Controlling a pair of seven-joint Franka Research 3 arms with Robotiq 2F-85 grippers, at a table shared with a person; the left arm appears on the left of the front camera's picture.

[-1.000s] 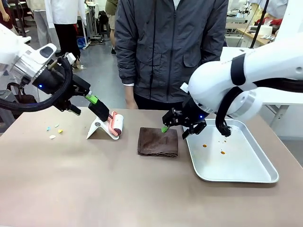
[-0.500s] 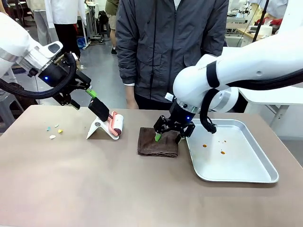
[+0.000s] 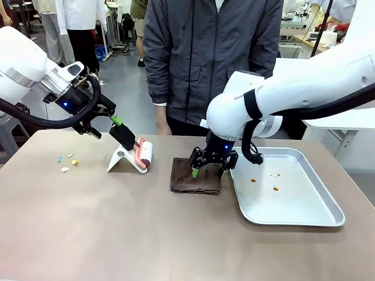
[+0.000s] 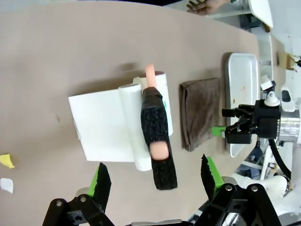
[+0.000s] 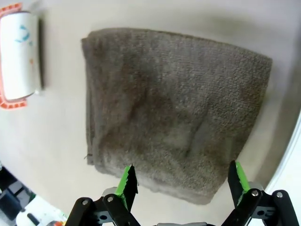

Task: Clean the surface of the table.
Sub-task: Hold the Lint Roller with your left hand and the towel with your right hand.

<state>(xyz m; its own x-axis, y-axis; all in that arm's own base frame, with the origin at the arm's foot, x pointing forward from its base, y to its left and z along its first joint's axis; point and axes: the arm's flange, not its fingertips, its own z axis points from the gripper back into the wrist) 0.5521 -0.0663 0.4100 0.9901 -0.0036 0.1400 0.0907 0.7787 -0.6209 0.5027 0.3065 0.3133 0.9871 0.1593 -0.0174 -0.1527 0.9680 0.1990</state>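
Barely begun, I judge: paper scraps lie on the counter left of my left fingers, which spread wide above the lint roller, gripping nothing. My right fingers, equally wide, hover over the folded cloth, tray to their right. Wrist views show roller handle and cloth lying between fingers; the front hides that.

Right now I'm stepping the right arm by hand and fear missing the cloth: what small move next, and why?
Probably lower the right gripper straight down and close on the brown cloth. Its jaws stand open just above the cloth, holding nothing, and the wrist view shows the cloth lying flat beneath them.
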